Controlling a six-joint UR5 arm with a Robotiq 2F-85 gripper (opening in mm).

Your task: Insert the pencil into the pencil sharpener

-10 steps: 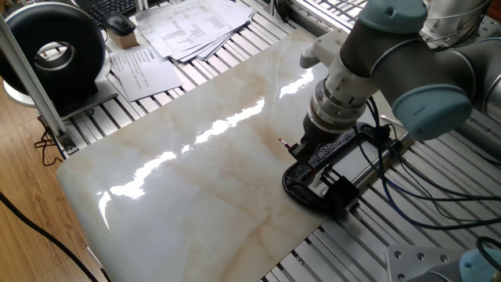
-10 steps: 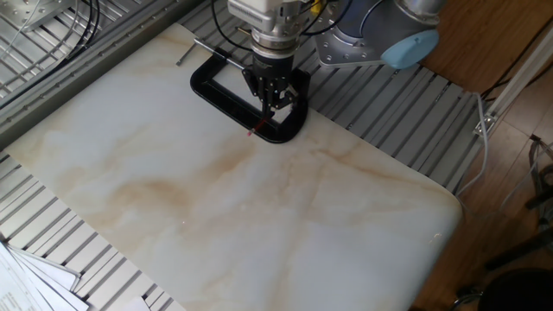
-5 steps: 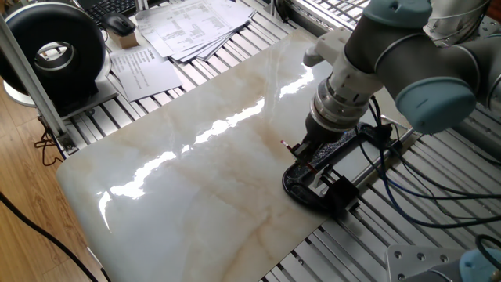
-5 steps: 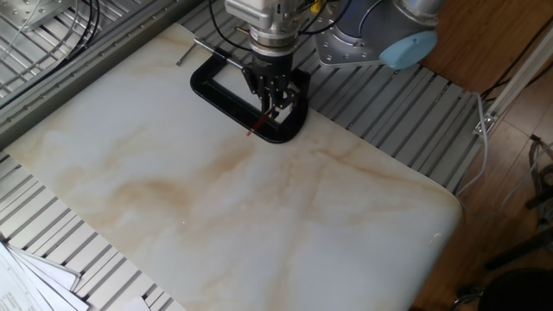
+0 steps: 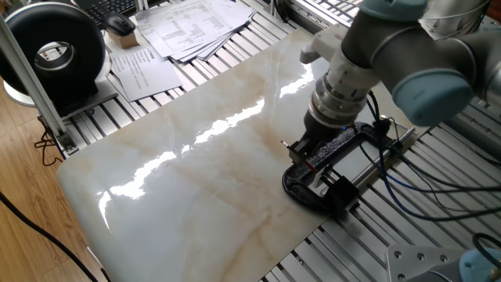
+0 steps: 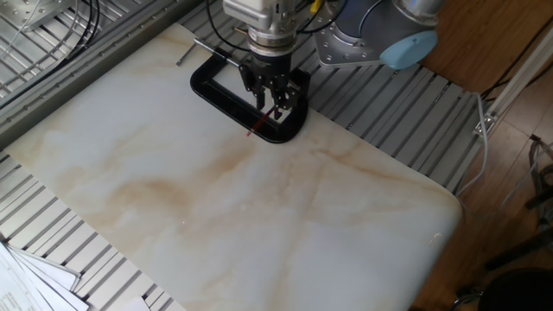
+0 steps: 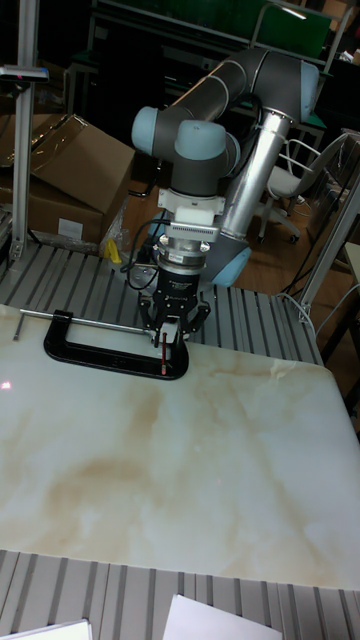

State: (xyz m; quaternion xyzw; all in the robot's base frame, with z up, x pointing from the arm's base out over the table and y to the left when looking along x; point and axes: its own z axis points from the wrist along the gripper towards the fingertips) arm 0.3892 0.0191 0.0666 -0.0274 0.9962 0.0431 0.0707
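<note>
We see the claw (image 7: 164, 341) hanging over the far edge of the marble surface (image 6: 259, 225), its two fingers open around the red pencil (image 6: 262, 122). The pencil's free end sticks out well above the marble, its other end in a holder at the black C-clamp (image 7: 105, 357), which lies flat along that same edge with its thin silver bar (image 7: 90, 321) running parallel to it. In one fixed view the red tip pokes out just past the claw (image 5: 301, 150) toward the middle of the surface. A small black block (image 5: 338, 190) sits at the near end of the clamp in that view; we cannot tell for certain whether it is the pencil sharpener. Loose papers (image 5: 188, 27) lie beyond the opposite edge.
</note>
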